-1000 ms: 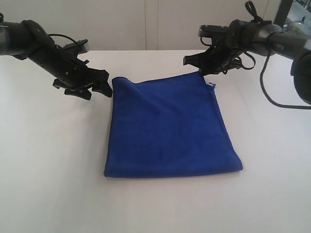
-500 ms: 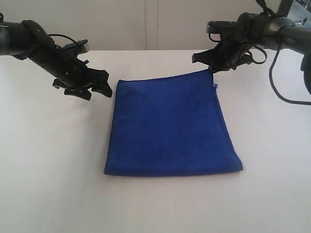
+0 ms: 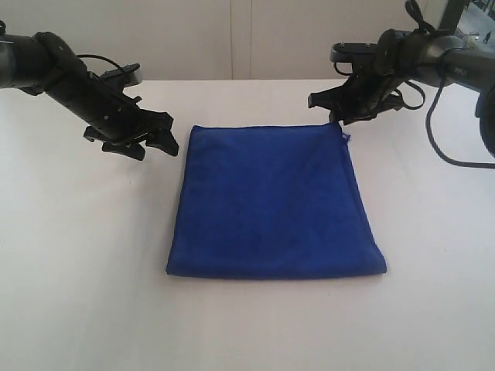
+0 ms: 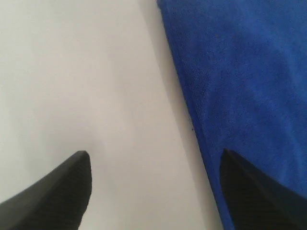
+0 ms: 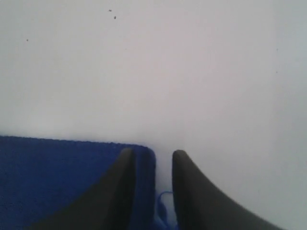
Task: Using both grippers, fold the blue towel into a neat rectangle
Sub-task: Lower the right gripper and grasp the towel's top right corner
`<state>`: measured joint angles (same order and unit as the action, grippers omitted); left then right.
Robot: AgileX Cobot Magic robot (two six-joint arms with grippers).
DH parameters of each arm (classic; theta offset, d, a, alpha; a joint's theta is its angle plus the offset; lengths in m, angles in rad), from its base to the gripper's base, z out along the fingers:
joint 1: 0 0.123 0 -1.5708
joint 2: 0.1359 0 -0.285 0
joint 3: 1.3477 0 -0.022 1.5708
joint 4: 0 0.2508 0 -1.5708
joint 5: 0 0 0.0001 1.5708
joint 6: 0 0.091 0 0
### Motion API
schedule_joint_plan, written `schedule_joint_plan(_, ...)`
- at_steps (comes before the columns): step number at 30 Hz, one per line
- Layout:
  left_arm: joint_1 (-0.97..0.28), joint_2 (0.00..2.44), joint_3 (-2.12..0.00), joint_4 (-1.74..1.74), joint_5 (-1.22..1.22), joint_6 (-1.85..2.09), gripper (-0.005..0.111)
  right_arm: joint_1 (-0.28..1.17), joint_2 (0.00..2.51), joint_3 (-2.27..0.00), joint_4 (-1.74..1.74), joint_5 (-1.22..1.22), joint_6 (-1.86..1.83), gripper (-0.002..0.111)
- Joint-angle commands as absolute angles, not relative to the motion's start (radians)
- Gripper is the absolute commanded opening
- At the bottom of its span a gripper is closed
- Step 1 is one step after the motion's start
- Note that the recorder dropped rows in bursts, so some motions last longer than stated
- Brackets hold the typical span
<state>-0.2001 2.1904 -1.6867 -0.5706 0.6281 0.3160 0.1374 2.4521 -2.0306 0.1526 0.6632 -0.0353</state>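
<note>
Moved: far edge of blue towel (image 3: 274, 201) dropped flat.
Tag corner (image 3: 341, 131): far right, at right claw (image 3: 335, 117), narrowly parted.
Left claw (image 3: 164, 143): wide.

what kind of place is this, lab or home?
Probably a robotics lab bench: bare white table, plain wall behind, left gripper and right gripper on cabled arms, only a blue towel out.
</note>
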Motion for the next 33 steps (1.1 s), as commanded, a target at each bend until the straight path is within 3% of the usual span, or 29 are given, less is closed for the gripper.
schedule_joint_plan(1,-0.203,2.176,-1.689,-0.575,0.651,0.310,0.076,0.129,2.444,-2.037,0.146,0.672,-0.034,0.042)
schedule_joint_plan(5,-0.203,2.163,-1.696,-0.575,0.667,0.331,0.072,0.129,2.400,-2.037,0.146,0.761,-0.013,0.042)
schedule_joint_plan(11,-0.217,2.135,-1.712,-0.589,0.699,0.408,0.057,0.129,2.350,-2.037,0.148,0.947,-0.020,0.042)
schedule_joint_plan(33,-0.226,2.136,-1.709,-0.589,0.707,0.422,0.057,0.129,2.436,-2.033,0.317,1.153,-0.049,0.042)
